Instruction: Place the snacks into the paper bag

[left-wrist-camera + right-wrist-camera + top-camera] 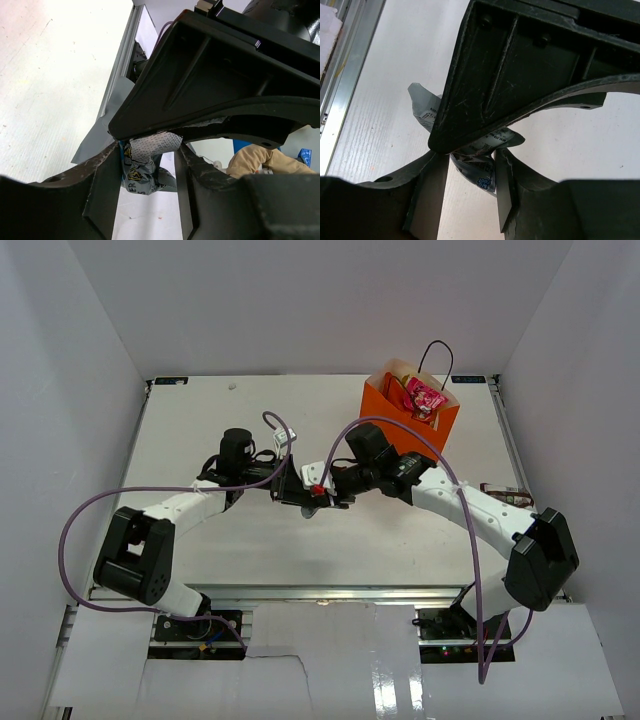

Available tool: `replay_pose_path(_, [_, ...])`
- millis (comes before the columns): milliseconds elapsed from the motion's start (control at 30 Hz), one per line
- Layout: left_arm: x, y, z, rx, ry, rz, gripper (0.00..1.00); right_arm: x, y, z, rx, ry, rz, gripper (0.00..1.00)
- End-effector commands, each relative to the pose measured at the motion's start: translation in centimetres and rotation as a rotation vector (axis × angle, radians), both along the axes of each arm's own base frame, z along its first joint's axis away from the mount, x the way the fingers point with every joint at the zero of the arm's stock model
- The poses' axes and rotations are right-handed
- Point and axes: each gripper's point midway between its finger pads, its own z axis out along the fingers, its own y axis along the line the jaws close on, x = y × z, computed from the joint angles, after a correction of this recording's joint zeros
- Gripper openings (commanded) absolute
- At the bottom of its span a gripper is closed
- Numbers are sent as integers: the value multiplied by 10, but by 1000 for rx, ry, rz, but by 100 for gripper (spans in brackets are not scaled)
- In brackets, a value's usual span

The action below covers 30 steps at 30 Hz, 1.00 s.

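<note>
From above, the left end effector (303, 495) and right end effector (330, 488) meet tip to tip over the middle of the counter (200, 440), their fingers overlapping. What lies between them is too small to make out here. The bag (385, 408) stands upright beyond the right end effector and to its right, well apart from both. Its mouth is open, with pink packets (427, 398) and a red chip bag (394, 390) showing inside.

In the left wrist view, a crumpled silvery packet (142, 172) with yellow print sits between the left end effector's fingers (102, 190), close against one of them. On the other side I cannot tell whether it touches, so I cannot tell whether this end effector grips it or stands loose around it. One dark ribbed finger of the right end effector crosses just above the packet.

In the right wrist view, the same packet fills the narrow gap between the right end effector's fingers, which press it from both sides. Its free end sticks out past the fingertips, above the bare counter. A finger of the left end effector lies across it from above.
</note>
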Motion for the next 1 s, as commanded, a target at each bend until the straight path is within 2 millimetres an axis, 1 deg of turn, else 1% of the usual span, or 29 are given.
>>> replay_pose_path(0, [-6,0,35,-60,-129,-33,54,4,9,14,30,-19,-7,26])
replay_pose_path(67, [-6,0,36,-61,-131,-31,56,3,9,13,31,-12,-8,23])
replay_pose_path(167, [-5,0,39,-63,-143,-22,57,1,7,15,36,-15,-9,14])
replay_pose_path(233, [-6,1,41,-64,-148,-18,57,-1,5,15,35,-11,-12,13])
replay_pose_path(267, [-5,2,40,-63,-147,-13,58,-2,4,18,40,-14,-13,12])
replay_pose_path(400, [-5,7,38,-59,-141,4,60,-3,0,23,52,-12,-25,11])
replay_pose_path(533, [-2,13,34,-52,-133,29,61,0,-5,28,63,-8,-47,10])
replay_pose_path(767, [0,16,27,-38,-117,45,62,4,-16,35,81,0,-78,10])
replay_pose_path(833, [1,18,29,-38,-123,51,62,5,-18,37,84,-3,-86,9])
replay_pose_path(900, [7,22,34,-36,-138,73,62,9,-23,44,97,-13,-104,9])
replay_pose_path(967, [14,26,47,-21,-166,102,62,14,-30,53,114,-30,-127,9])
